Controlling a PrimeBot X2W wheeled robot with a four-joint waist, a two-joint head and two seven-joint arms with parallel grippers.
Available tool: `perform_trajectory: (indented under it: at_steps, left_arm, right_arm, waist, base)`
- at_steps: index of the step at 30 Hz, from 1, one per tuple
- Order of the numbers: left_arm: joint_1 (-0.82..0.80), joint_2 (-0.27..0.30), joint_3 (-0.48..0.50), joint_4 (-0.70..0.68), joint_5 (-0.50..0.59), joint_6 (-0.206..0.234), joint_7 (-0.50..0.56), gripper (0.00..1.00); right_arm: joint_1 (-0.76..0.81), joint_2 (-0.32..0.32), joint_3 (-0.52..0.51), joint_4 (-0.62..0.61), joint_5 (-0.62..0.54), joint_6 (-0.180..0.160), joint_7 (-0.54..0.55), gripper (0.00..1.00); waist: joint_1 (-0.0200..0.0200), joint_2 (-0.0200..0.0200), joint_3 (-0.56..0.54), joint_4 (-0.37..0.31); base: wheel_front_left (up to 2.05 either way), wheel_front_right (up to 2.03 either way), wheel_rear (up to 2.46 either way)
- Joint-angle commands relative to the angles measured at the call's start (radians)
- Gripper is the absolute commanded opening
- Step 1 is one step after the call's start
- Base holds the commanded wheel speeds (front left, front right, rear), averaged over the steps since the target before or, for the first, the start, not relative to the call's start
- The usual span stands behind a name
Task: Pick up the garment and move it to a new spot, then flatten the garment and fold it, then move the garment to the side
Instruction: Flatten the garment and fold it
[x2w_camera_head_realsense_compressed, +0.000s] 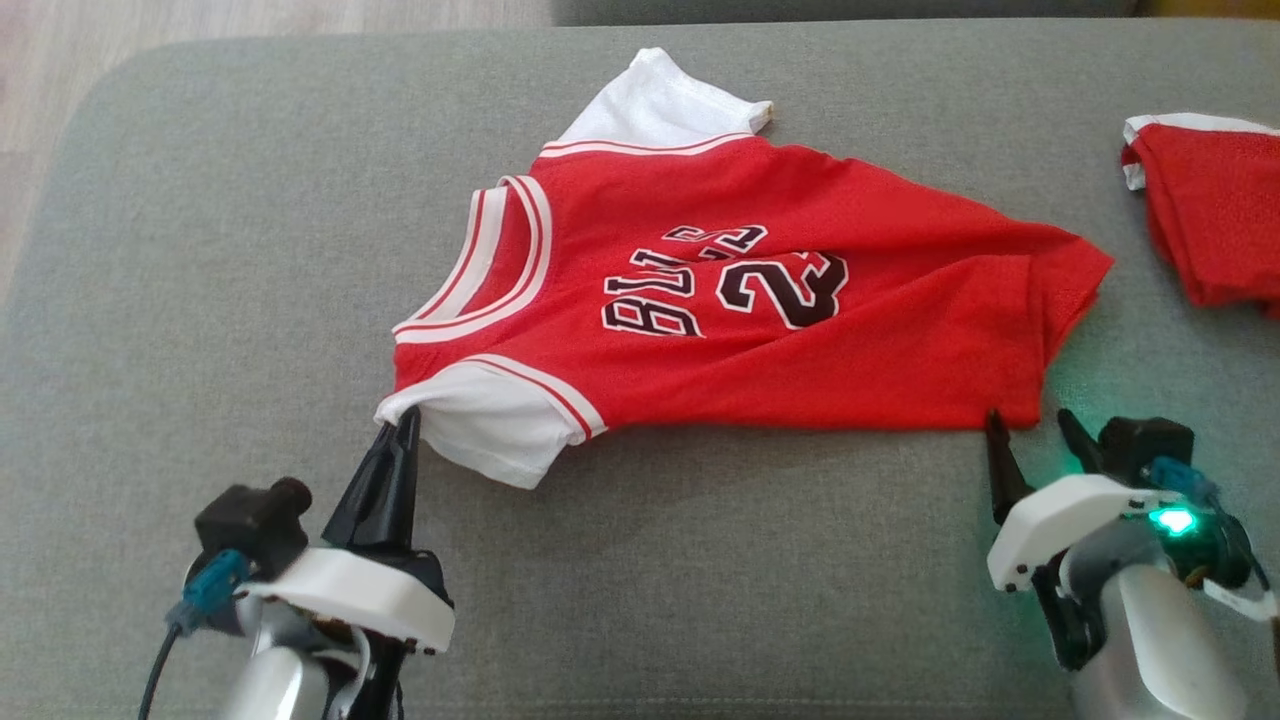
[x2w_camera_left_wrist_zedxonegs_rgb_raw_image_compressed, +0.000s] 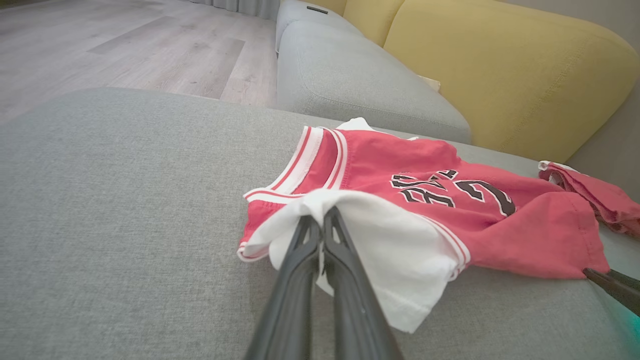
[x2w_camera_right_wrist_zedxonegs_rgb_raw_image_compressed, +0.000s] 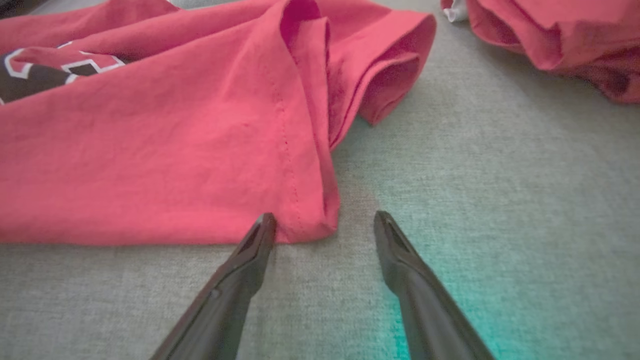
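– While the left gripper (x2w_camera_head_realsense_compressed: 398, 432) is pinched tight on the near white sleeve (x2w_camera_head_realsense_compressed: 490, 430), what is the right gripper (x2w_camera_head_realsense_compressed: 1030, 425) doing?
– Standing spread wide, holding nothing. Its fingers hang low over the grey cushion (x2w_camera_head_realsense_compressed: 200, 300), and the near hem corner (x2w_camera_right_wrist_zedxonegs_rgb_raw_image_compressed: 310, 222) of the jersey (x2w_camera_head_realsense_compressed: 750, 320) lies just at their tips, toward eleven o'clock in the right wrist view.
– Which way does the jersey run?
– Its long axis goes nine to three across the head view: collar at nine, hem at three, chest print up. Each gripper sits at six o'clock of its own end, so the left owns the sleeve end and the right is plainly nearer the hem.
– And the coming move?
– I judge it hangs on that corner: a short push toward twelve, then a pinch, and both near corners are held for stretching it flat.
– Anything beyond?
– The far white sleeve (x2w_camera_head_realsense_compressed: 665, 100) at twelve, and a second red garment (x2w_camera_head_realsense_compressed: 1210, 220) at two o'clock, apart from the jersey, on the same cushion.
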Motion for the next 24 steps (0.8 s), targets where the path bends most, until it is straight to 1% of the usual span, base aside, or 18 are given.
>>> perform_trajectory:
  at_steps: [1, 2, 3, 4, 5, 10, 14, 15, 20, 24]
  left_arm:
    - [-0.042, 0.02, 0.035, -0.036, -0.001, 0.007, -0.003, 0.0]
    - [-0.043, 0.02, 0.034, -0.034, -0.001, 0.007, -0.004, 0.0]
    - [-0.044, 0.02, 0.034, -0.032, -0.002, 0.007, -0.005, 0.0]
    - [-0.044, 0.021, 0.033, -0.029, -0.002, 0.007, -0.006, 0.0]
    - [-0.044, 0.021, 0.032, -0.026, -0.002, 0.007, -0.007, 0.0]
    - [-0.038, 0.026, 0.033, -0.017, -0.006, 0.007, -0.016, 0.0]
    - [-0.038, 0.029, 0.042, -0.056, -0.038, -0.015, -0.028, 0.0]
    - [-0.038, 0.029, 0.042, -0.056, -0.038, -0.015, -0.028, 0.0]
    - [-0.097, 0.037, 0.077, -0.175, -0.124, -0.055, 0.008, 0.0]
    - [-0.218, 0.046, 0.111, -0.267, -0.2, -0.071, 0.073, 0.0]
  right_arm:
    - [-0.043, -0.004, 0.03, -0.02, 0.001, 0.003, 0.013, 1.0]
    - [-0.043, -0.004, 0.034, -0.019, 0.005, 0.003, 0.014, 1.0]
    - [-0.042, -0.004, 0.038, -0.017, 0.008, 0.003, 0.018, 0.91]
    - [-0.042, -0.004, 0.043, -0.014, 0.011, 0.003, 0.022, 0.39]
    - [-0.04, -0.004, 0.047, -0.011, 0.014, 0.003, 0.026, 0.0]
    - [-0.021, -0.004, 0.06, -0.015, 0.04, 0.003, 0.03, 0.0]
    - [0.021, -0.004, 0.042, -0.108, 0.098, 0.003, 0.01, 0.0]
    - [0.021, -0.004, 0.042, -0.108, 0.098, 0.003, 0.01, 0.0]
    - [0.035, -0.005, 0.027, -0.319, 0.157, 0.003, 0.041, 0.0]
    - [-0.018, -0.023, 0.016, -0.517, 0.202, 0.003, 0.092, 0.0]
  waist:
    - [0.0, 0.0, -0.002, 0.003]
    - [0.0, 0.0, -0.004, 0.004]
    - [0.0, 0.0, -0.006, 0.005]
    - [0.0, 0.0, -0.01, 0.006]
    - [0.0, 0.0, -0.015, 0.006]
    - [0.0, 0.0, -0.059, 0.0]
    - [0.0, 0.0, -0.137, -0.015]
    - [0.0, 0.0, -0.137, -0.015]
    - [0.0, 0.0, -0.202, -0.038]
    - [0.0, 0.0, -0.216, -0.053]
  base:
    - [0.0, 0.0, 0.0]
    - [0.0, 0.0, 0.0]
    - [0.0, 0.0, 0.0]
    - [0.0, 0.0, 0.0]
    - [0.0, 0.0, 0.0]
    - [0.0, 0.0, 0.0]
    - [0.0, 0.0, 0.0]
    - [0.0, 0.0, 0.0]
    - [0.0, 0.0, 0.0]
    - [0.0, 0.0, 0.0]
